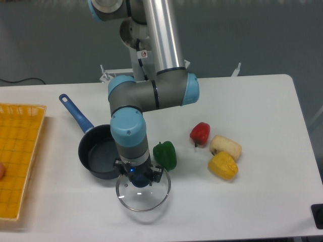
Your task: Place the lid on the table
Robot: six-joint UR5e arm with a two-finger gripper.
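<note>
My gripper (138,179) clamps the lid (143,190) by its knob, keeping the glass level; lid sits low over the table (242,206), just beside the saucepan (98,157); release pending.

backdrop: plain grey-green wall (252,30) | lighting: even, soft | cable: thin black cable (20,80) at far left behind the worktop

You have the lid (143,191), round clear glass with a thin metal rim, lying about level low over the white worktop (252,101) near its front edge. Its central knob is hidden from you. It hangs clear of the worktop.
</note>
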